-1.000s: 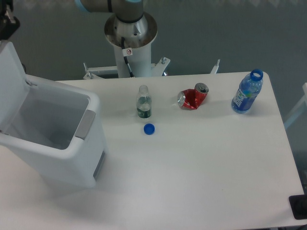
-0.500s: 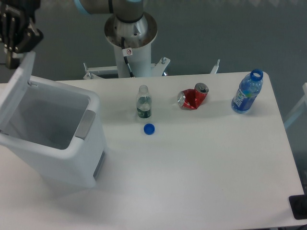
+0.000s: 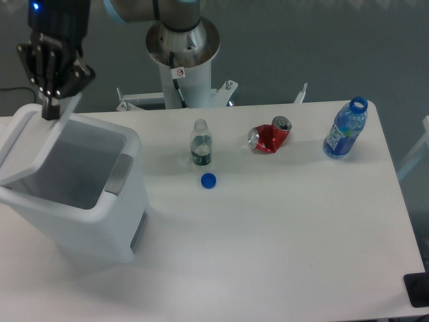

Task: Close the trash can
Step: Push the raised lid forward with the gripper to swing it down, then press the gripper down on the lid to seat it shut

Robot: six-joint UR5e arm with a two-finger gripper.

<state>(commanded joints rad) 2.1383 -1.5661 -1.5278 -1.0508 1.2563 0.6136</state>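
The trash can (image 3: 100,221) is a large white bin standing at the table's left, with a grey front latch (image 3: 119,174). Its hinged lid (image 3: 27,144) leans partway over the opening, its free edge raised toward the back. My black gripper (image 3: 51,111) is above the bin's back rim. Its fingers look shut together, and their tips rest against the lid's upper edge. The bin's interior still shows under the tilted lid.
A small clear bottle (image 3: 200,144) stands mid-table with a blue cap (image 3: 208,180) lying just in front of it. A crushed red can (image 3: 269,137) lies further right, and a blue bottle (image 3: 346,129) stands near the right edge. The arm's base (image 3: 182,47) is behind the table.
My gripper came in from the upper left and moved right and down. The lid has swung from upright to leaning over the bin's opening.
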